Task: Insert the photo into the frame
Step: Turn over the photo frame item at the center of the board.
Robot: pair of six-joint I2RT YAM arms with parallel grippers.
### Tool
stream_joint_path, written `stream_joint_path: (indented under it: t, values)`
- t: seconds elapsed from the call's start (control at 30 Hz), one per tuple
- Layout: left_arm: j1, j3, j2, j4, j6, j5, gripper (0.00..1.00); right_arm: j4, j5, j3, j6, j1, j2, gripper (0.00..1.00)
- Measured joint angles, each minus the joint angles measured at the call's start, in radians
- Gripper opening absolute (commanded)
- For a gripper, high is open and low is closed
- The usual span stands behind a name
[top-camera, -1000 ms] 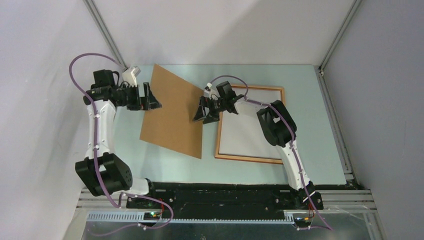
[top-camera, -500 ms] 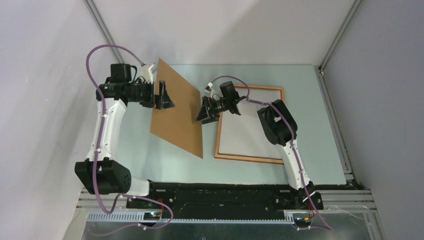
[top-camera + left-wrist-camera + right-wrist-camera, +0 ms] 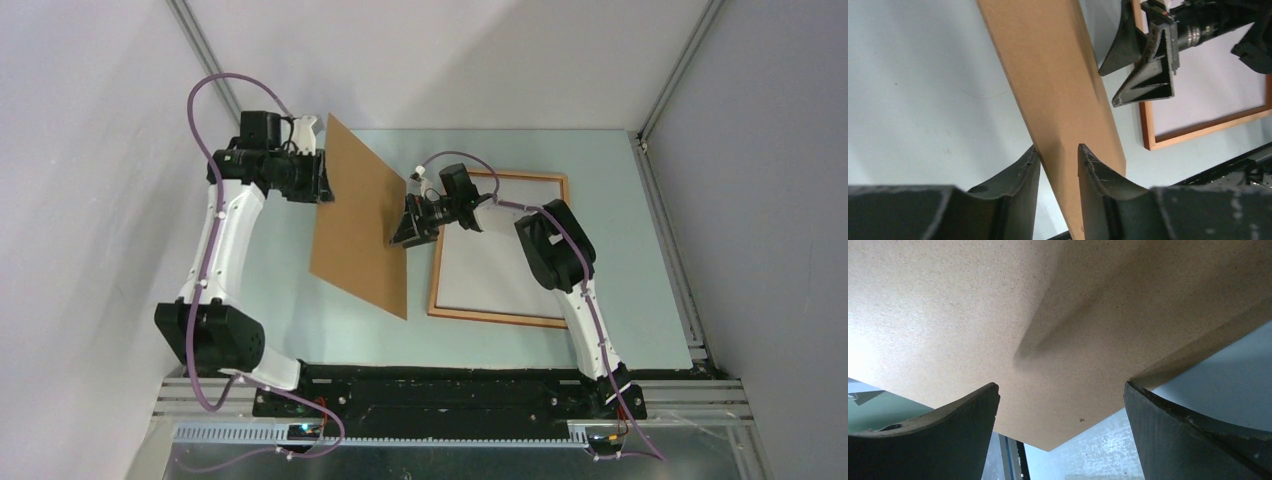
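**Left pincer (image 3: 1057, 150) closes on the board's edge while the right one gapes**

The left pincer is still closing on the brown backing board (image 3: 360, 235). In the left wrist view one dark finger (image 3: 1018, 175) is on each side of the thin sheet, right at its rim. From above, the board stands tilted. Its left side is raised at the pincer, and its lower right corner is down near the table (image 3: 620, 250). The left arm reaches in from the far left of the table, with its wrist level with the board's upper edge.

The right pincer (image 3: 405, 232) is spread wide and holds nothing. It sits at the board's right edge, where board and frame (image 3: 495, 318) come nearest. In the right wrist view its two fingers stand far apart. The pale speckled face of the board fills the space above them, and a corner of the sheet points down between them. Whether either finger touches the board cannot be told.

The frame lies flat on the table, right of the board, under the right arm's forearm. The photo (image 3: 490, 275) rests inside the orange-brown moulding, showing only a plain white face. Its left edge runs just beside the board's lower right corner.
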Motion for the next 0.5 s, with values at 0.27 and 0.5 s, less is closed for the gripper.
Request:
stream_joint_path:
  t: [0.27,0.5]
  values:
    - [-0.003,0.050,0.085,-0.003,-0.048,-0.002,0.29,0.008,0.042,-0.049,-0.045,0.008,-0.036,0.99]
    - [-0.022,0.076,0.121,-0.003,-0.086,0.011,0.23,0.006,0.054,-0.060,-0.060,0.010,-0.046,0.99]
